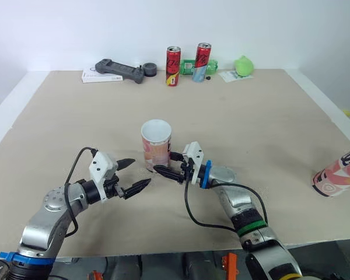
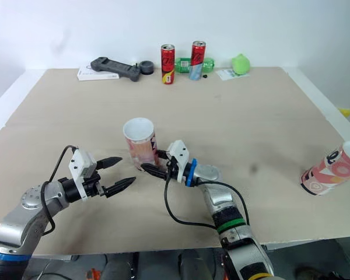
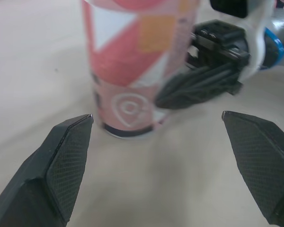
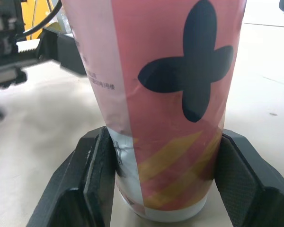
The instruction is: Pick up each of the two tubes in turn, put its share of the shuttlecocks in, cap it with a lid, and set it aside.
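Note:
A pink-and-white patterned tube stands upright and open-topped at the middle of the table. My right gripper reaches in from the right and is shut on the tube's base, with one black finger pressed to each side. My left gripper hangs open just left of the tube and slightly nearer to me, apart from it, with nothing between its fingertips. A second tube of the same pattern stands upright at the table's right edge.
Along the back edge stand two red cans with a green bottle lying behind them. A green round object, a black handheld tool on a white booklet and a black roll are also there.

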